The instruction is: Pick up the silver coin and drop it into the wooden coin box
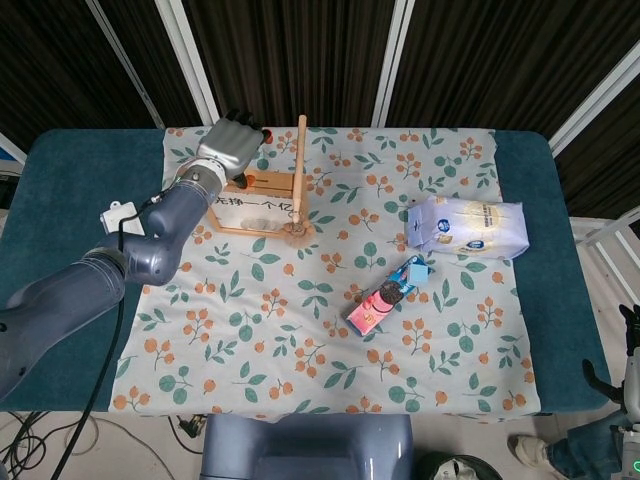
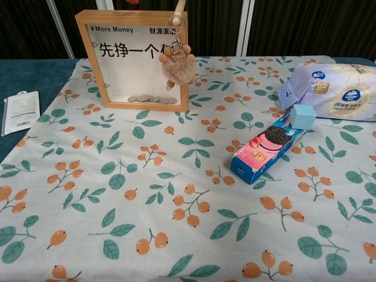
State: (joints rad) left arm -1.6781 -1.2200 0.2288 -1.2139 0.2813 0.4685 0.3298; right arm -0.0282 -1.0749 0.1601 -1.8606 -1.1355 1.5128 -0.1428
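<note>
Now | left hand (image 1: 232,143) is hovering, fingers (image 1: 240,121) spread, holding nothing | wooden coin box (image 2: 138,59) is standing just below fingertips | coins (image 2: 154,99) are lying inside

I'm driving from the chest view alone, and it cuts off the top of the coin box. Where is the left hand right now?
Observer: In the head view, the left hand hovers over the top rear edge of the wooden coin box, towards the end that shows on the left.
Operator: Is it holding a coin?
Observer: Its fingers look spread and no coin shows in them, though a coin would be tiny at that size.
</note>
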